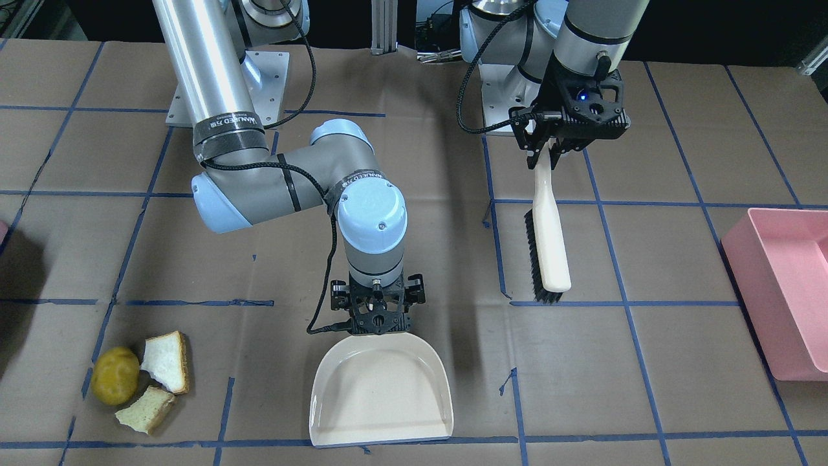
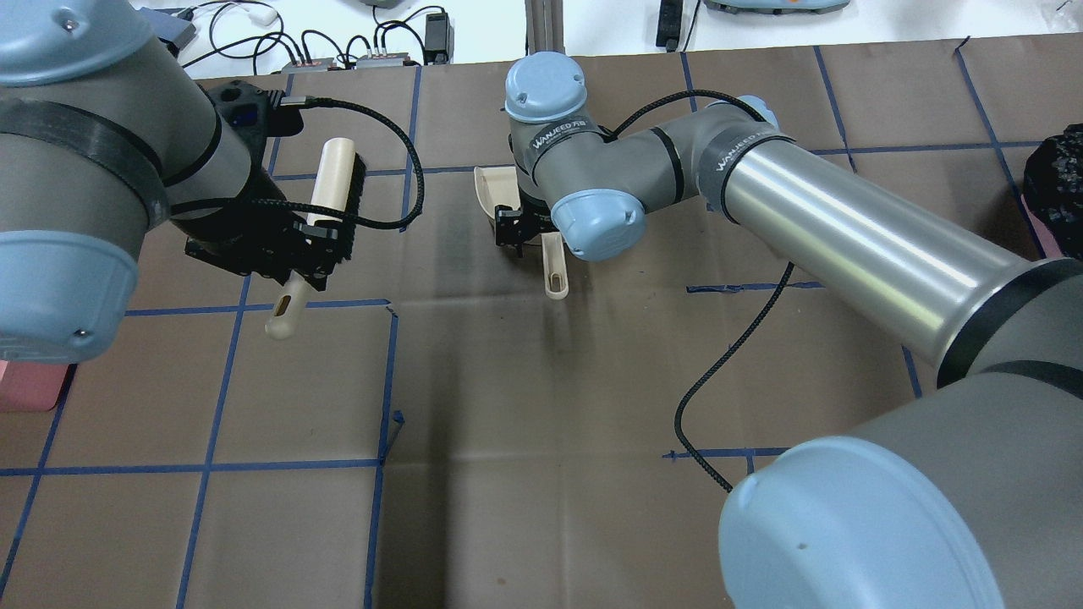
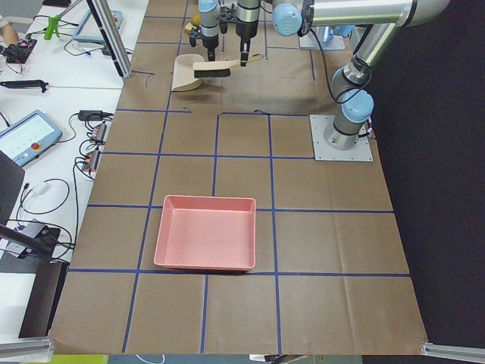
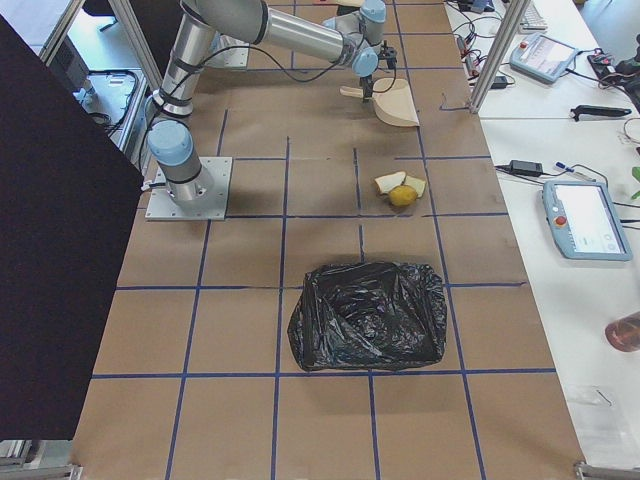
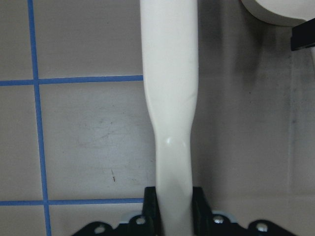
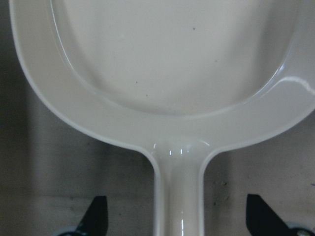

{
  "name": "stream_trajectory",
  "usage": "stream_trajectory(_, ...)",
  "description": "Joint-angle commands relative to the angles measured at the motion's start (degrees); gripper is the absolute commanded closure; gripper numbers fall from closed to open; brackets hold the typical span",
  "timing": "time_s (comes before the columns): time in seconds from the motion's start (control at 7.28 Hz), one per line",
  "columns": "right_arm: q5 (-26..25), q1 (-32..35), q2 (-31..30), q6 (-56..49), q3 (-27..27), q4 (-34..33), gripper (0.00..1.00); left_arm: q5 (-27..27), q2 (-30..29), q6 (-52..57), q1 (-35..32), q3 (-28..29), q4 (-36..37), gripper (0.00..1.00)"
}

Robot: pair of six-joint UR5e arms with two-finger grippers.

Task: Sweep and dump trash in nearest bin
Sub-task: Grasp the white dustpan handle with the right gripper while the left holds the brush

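Note:
The trash lies together on the table: a yellow-brown potato-like lump (image 1: 115, 384) and two torn bread pieces (image 1: 167, 370) (image 1: 147, 409). It also shows in the right exterior view (image 4: 402, 193). My left gripper (image 1: 550, 150) is shut on the handle of a cream brush (image 1: 550, 246) with black bristles, far from the trash. My right gripper (image 1: 378, 327) stands over the handle of a cream dustpan (image 1: 381, 395) that lies on the table. In the right wrist view its fingers (image 6: 96, 216) stand wide of the handle. Of the bin only a pink sliver (image 2: 1030, 222) shows under a black bag.
A large pink rectangular tub (image 1: 783, 291) stands at the table end on my left. A black trash bag (image 4: 367, 315) sits at the end on my right, past the trash. Blue tape lines cross the brown table cover.

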Motion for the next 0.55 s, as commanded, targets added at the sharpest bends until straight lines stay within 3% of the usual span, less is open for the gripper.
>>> stream_trajectory(0.0,-0.5,-0.1,0.1,0.5,-0.1,0.1,0.00,0.0,0.1,0.0,0.0,-0.1,0.0,1.00)
stream_trajectory(0.14,-0.5,-0.2,0.3,0.5,-0.3,0.0,0.06,0.1,0.1,0.0,-0.1,-0.1,-0.1,1.00)
stream_trajectory(0.41,-0.2,-0.5,0.3,0.3,-0.4,0.0,0.41,0.0,0.2,0.0,-0.1,-0.1,-0.1,1.00)
